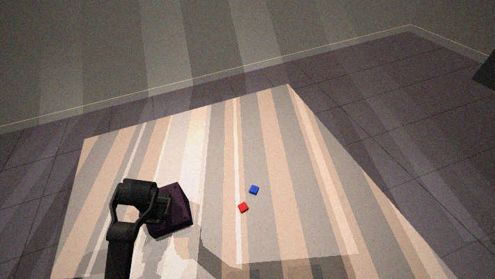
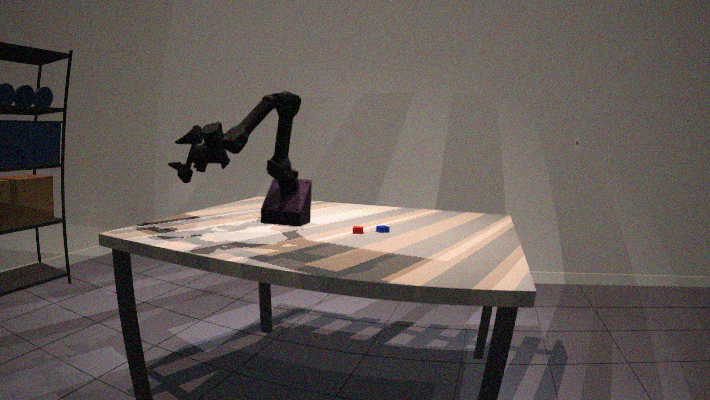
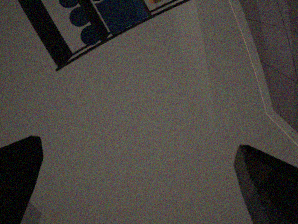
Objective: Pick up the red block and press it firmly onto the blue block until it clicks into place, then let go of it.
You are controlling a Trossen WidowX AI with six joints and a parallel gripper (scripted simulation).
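Observation:
The red block [image 1: 242,207] [image 2: 358,230] lies on the table. The blue block [image 1: 254,190] [image 2: 382,229] lies close to it, apart, with a small gap between them. My gripper [image 2: 174,154] [image 3: 140,153] is open and empty. It is raised in the air above the left part of the table in the exterior view, on the far side of the arm's base from both blocks. In the wrist view its two fingers stand wide apart, and neither block shows there. In the top view the gripper's fingers are out of view.
The purple arm base [image 1: 179,213] [image 2: 287,202] stands on the striped table [image 1: 279,167] [image 2: 320,289], left of the blocks. A shelf rack [image 2: 68,150] [image 3: 62,55] with blue and orange boxes stands beyond the table's left side. Shadows fall across the table.

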